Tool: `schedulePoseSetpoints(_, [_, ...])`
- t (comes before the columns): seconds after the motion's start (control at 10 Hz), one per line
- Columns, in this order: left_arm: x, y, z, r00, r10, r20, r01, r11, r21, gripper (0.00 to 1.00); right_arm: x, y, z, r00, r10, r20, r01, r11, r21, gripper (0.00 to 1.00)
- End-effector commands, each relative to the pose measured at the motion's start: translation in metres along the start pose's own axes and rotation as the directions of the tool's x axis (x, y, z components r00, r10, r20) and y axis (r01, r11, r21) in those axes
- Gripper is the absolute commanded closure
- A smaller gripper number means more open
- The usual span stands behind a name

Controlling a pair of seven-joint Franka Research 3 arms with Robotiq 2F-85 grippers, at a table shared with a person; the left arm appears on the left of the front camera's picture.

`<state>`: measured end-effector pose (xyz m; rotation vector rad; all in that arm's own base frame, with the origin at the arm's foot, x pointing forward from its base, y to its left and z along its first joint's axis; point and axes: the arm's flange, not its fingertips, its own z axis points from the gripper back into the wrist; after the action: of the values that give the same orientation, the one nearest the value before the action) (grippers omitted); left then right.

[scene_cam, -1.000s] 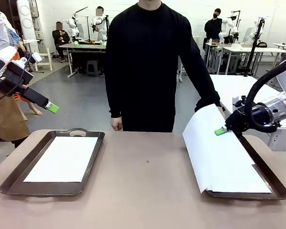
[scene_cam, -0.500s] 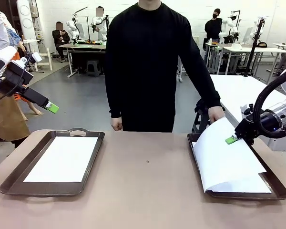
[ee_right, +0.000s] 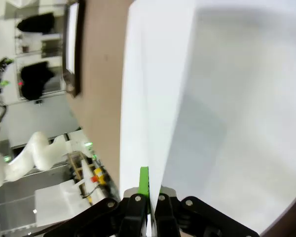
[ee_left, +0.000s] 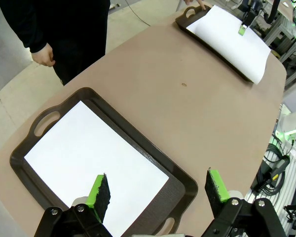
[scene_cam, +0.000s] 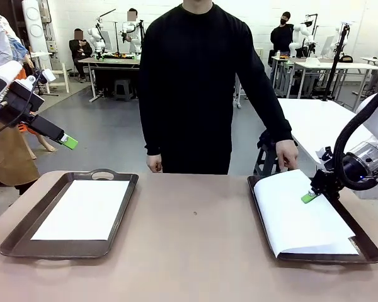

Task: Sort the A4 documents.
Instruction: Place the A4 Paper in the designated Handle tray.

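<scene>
Left claw [scene_cam: 70,142] hung open above the left tray [scene_cam: 25,236] — one A4 document [scene_cam: 85,209] lay flat inside. No legible writing appeared. On the counter [scene_cam: 195,251], the right tray [scene_cam: 356,234] held the sheet [scene_cam: 293,217] pinched by the shut right claw [scene_cam: 309,197] — lowered nearly flat since earlier; the person's hand [scene_cam: 287,153] was at the tray's far edge.

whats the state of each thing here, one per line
left hand: open, raised over the left tray
right hand: shut on top sheet
top sheet: held over right tray
left sheet: flat in left tray
person's hand: at right tray's far edge
</scene>
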<state>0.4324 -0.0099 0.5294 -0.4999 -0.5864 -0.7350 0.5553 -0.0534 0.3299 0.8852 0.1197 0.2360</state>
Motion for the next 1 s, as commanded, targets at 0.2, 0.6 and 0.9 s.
schedulePoseSetpoints(0.2, [0.0, 0.0, 0.0, 1.0, -0.005, -0.001, 0.005, 1.0, 0.0, 0.0, -0.003, 0.01, -0.007, 0.999, -0.016, 0.036, 0.027, 0.943, -0.332, 0.99])
schedulePoseSetpoints(0.6, [0.0, 0.0, 0.0, 1.0, -0.005, -0.001, 0.005, 1.0, 0.0, 0.0, -0.003, 0.007, -0.017, 0.997, -0.029, 0.069, 0.056, 0.899, -0.435, 0.99])
schedulePoseSetpoints(0.9, [0.0, 0.0, 0.0, 1.0, -0.005, -0.001, 0.005, 1.0, 0.0, 0.0, -0.007, 0.006, -0.014, 0.991, -0.051, 0.122, 0.096, 0.915, -0.392, 0.99])
